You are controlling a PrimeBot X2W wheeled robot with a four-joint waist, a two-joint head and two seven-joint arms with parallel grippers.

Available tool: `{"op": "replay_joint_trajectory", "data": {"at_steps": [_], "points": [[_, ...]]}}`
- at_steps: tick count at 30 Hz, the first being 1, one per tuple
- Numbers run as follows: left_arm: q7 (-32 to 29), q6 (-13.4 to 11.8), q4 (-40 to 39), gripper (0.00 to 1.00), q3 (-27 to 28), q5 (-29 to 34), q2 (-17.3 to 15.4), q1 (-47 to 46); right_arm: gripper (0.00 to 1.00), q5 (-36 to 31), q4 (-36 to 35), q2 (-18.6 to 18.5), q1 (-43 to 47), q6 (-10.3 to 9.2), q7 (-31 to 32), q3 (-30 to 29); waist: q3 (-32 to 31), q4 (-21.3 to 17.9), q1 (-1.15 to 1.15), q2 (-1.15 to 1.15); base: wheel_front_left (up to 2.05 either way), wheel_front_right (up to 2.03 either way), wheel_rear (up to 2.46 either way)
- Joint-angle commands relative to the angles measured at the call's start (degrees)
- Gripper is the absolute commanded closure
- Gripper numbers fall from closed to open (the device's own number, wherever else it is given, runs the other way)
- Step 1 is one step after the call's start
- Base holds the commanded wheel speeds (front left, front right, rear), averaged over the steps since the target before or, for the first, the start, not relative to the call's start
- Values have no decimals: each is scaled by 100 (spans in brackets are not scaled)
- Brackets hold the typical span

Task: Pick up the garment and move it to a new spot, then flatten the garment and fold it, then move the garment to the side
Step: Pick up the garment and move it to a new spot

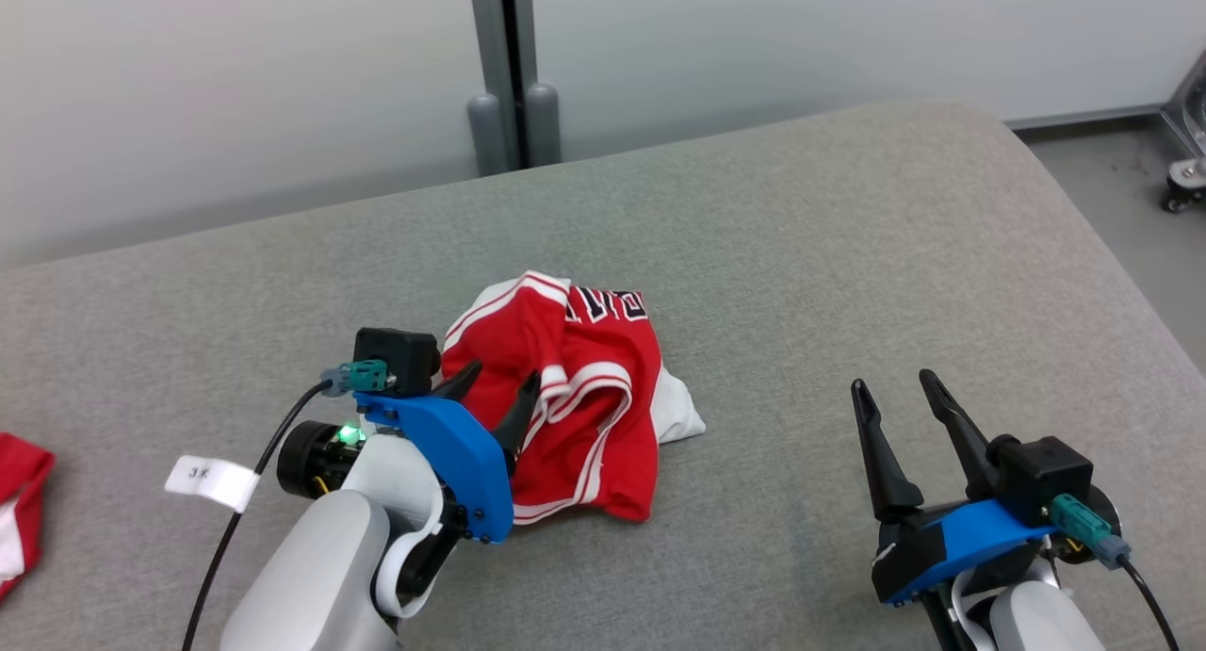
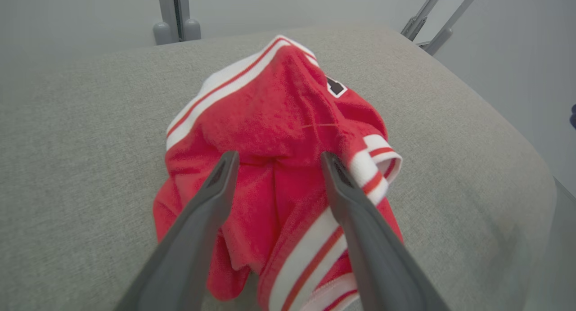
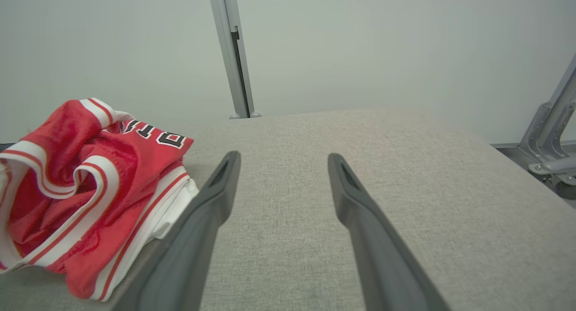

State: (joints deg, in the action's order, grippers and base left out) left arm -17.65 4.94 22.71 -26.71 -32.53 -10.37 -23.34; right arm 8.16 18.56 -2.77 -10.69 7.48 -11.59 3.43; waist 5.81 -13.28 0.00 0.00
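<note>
The garment (image 1: 584, 397) is a crumpled red jersey with white and red trim and black lettering, heaped in the middle of the grey padded table (image 1: 801, 255). My left gripper (image 1: 499, 387) stands open at the heap's left side, its fingertips resting over the red cloth. In the left wrist view the two dark fingers straddle a fold of the garment (image 2: 279, 122) without pinching it. My right gripper (image 1: 895, 392) hangs open over bare table, well to the right of the heap. The right wrist view shows the garment (image 3: 90, 180) at its left, apart from the fingers.
Another red and white cloth (image 1: 19, 510) lies at the table's left edge. A grey post (image 1: 513, 76) stands behind the table. The table's rounded right corner drops to the floor, where a metal frame with a caster (image 1: 1185, 185) stands.
</note>
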Motion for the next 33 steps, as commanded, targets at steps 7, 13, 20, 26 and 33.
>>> {"op": "replay_joint_trajectory", "data": {"at_steps": [7, 13, 20, 26, 33], "points": [[885, 56, -302, 0, 369, -285, -42, 452, 0, -92, -164, -23, 223, 2, 143, -98, -205, 307, 0, 0, 0, 0, 0], [1861, -54, -784, 0, 788, -238, -322, 1098, 0, -88, -267, -21, 407, 3, 254, -158, -367, 564, 0, 0, 0, 0, 0], [2932, -198, -891, 0, 1078, -72, -421, 1750, 0, -133, -359, -21, 534, 3, 391, -179, -477, 788, 0, 0, 0, 0, 0], [3254, -377, -936, 0, 1297, 215, -334, 2088, 0, -135, -397, -20, 620, 3, 488, -206, -501, 928, 0, 0, 0, 0, 0], [3288, -612, -950, 0, 1703, 607, -277, 2395, 0, -156, -312, -21, 680, 3, 548, -246, -538, 1030, 0, 0, 0, 0, 0]]}}
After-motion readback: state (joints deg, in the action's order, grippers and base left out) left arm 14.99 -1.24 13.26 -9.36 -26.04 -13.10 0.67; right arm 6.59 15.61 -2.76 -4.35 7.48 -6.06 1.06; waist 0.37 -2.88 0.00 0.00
